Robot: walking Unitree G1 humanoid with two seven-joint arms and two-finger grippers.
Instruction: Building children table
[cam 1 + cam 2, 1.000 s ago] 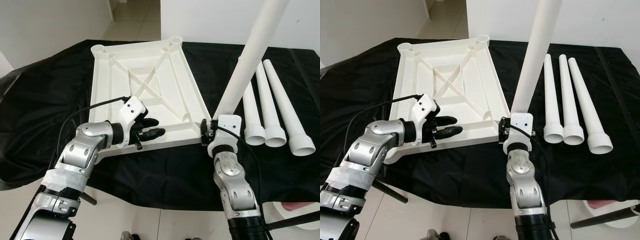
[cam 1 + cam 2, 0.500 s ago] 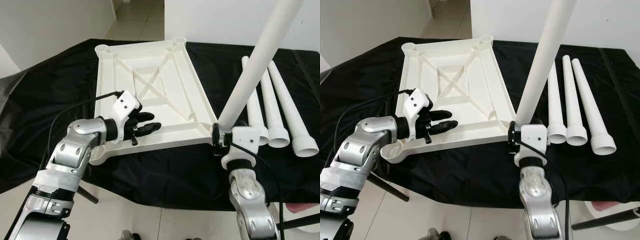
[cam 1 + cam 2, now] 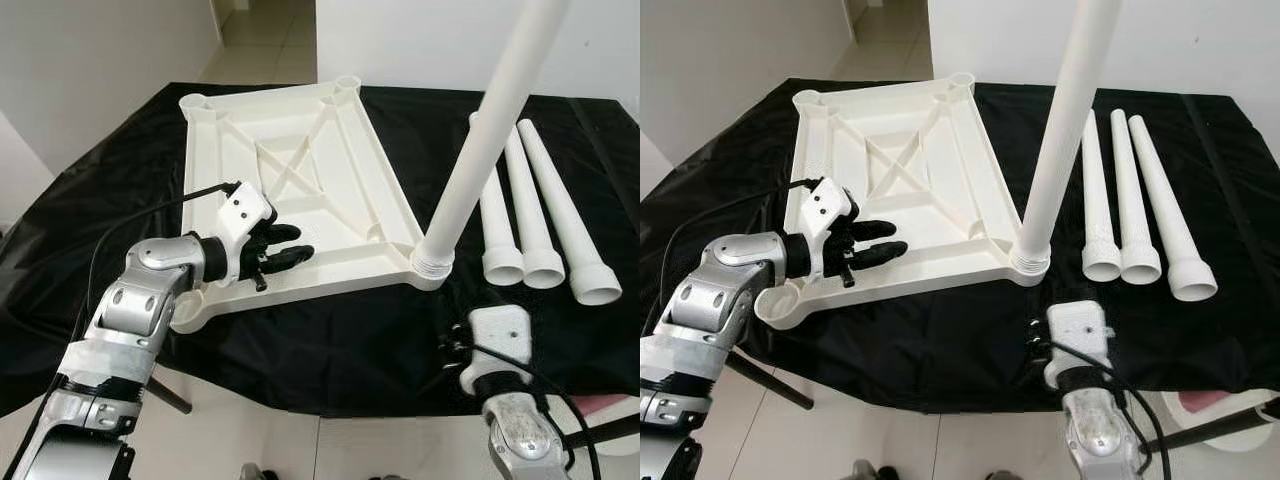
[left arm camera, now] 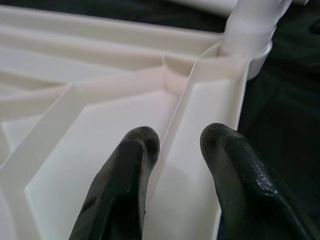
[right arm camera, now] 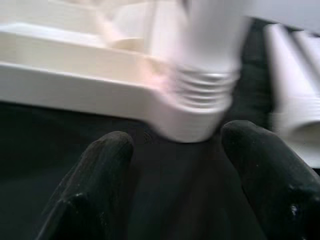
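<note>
Black cloth (image 3: 330, 340) covers the bench. Upside-down tabletop (image 3: 300, 185) lies on it; one leg (image 3: 480, 150) stands in its near right corner socket. Left gripper (image 3: 285, 248) hovers open over tabletop's near side. Right gripper (image 5: 180, 165) spread, just off that corner. Three legs (image 3: 545, 220) lie right of tabletop.

A: So what colours have we got?
B: Cream-white ribbed tabletop (image 3: 300, 180), white legs (image 3: 545, 215) at 3 o'clock, plain black cloth (image 3: 90, 200). Silver arms, glossy black fingers (image 4: 120, 195).
</note>
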